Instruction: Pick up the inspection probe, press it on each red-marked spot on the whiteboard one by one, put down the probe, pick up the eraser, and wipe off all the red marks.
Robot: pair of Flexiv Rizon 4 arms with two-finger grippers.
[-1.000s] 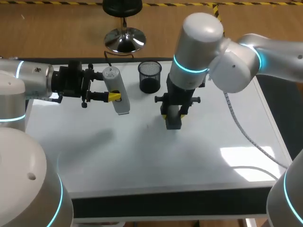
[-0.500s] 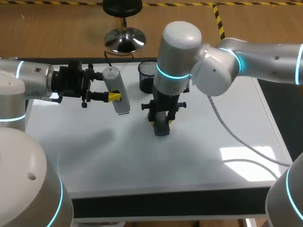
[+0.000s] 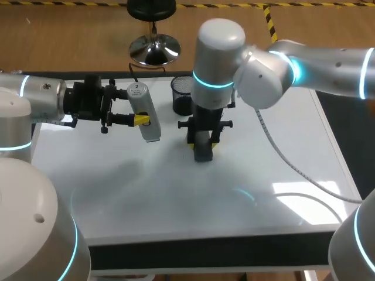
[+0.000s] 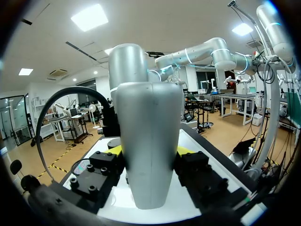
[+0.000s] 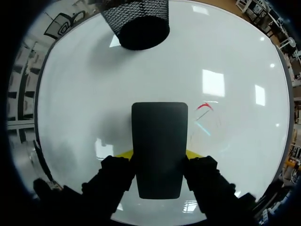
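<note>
Open room first: the front half of the whiteboard (image 3: 176, 199) is bare white surface down to its dark front rim, with window glare near the front right corner; the back is the crowded part. My right arm comes in from the right and reaches past the middle; its cable (image 3: 281, 158) hangs in a loop over the right side of the board. The mesh cup (image 3: 184, 93) stands near the back edge, just behind that arm's wrist. Well apart to the left, the left gripper (image 3: 137, 106) lies level and is closed on the inspection probe (image 3: 145, 111), a silver cylinder tilted slightly, its lower end pointing toward the board; I cannot tell whether it touches.

The right gripper (image 5: 159, 154) is clamped on the eraser (image 5: 159, 141), a black block held from two sides, fingers set narrow; it sits flat toward the board at mid-depth, though I cannot confirm contact. Only the right wrist view shows a short red mark (image 5: 203, 106), just beside the eraser's far corner and apart from it; the cup stands well ahead of the eraser there. The left wrist view has the probe in its middle, upright between its yellow tips, with a strip of board beneath.
</note>
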